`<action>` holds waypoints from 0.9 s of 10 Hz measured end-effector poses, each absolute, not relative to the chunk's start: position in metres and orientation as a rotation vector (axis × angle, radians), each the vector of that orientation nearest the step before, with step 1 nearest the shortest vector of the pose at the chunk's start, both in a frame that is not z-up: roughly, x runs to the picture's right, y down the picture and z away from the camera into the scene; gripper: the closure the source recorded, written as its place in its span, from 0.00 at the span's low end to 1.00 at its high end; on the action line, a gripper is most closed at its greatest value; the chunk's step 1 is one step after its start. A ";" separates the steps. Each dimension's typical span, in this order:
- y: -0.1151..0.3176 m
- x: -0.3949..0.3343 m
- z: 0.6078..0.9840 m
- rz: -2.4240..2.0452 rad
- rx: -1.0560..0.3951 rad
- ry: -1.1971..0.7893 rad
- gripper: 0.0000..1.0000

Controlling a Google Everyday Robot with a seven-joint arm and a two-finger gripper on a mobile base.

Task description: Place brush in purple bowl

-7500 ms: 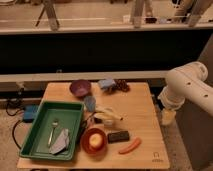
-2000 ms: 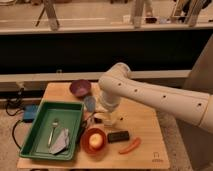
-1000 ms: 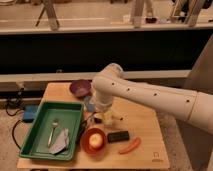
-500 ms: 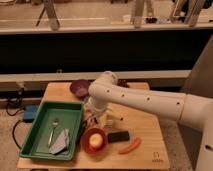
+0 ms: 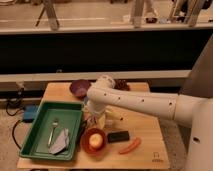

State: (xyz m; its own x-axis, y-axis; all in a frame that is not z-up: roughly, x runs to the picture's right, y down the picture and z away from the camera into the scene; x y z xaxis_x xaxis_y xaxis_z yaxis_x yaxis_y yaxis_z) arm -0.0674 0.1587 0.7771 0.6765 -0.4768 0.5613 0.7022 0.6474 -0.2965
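The brush lies on the worktop (image 5: 145,136) near the purple bowl (image 5: 80,88), now hidden under the arm (image 5: 135,102), which has sunk lower over it. The pincer (image 5: 91,119), beside the green tray (image 5: 40,146), stands spread and seemingly empty, so a grasp looks imminent.

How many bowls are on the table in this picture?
2. The purple bowl stands at the back, the orange-red bowl at the front. The claw hangs between them; the arm may hide another.

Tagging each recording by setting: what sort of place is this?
Probably an indoor robot test station: a wooden table staged with a green tray, a purple bowl and an orange bowl, before a dark barrier. The gripper hangs low beside the tray.
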 end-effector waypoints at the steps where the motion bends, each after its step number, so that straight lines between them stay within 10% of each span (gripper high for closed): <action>1: 0.160 -0.069 0.782 -0.708 -0.528 -0.465 0.20; 9: 0.166 -0.077 0.804 -0.778 -0.540 -0.469 0.20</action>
State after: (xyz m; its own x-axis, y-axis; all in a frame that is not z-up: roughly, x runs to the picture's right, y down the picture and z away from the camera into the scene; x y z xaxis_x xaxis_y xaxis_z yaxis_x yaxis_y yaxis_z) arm -0.0772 0.1658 0.8042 0.6242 -0.5259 0.5777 0.7564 0.5919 -0.2785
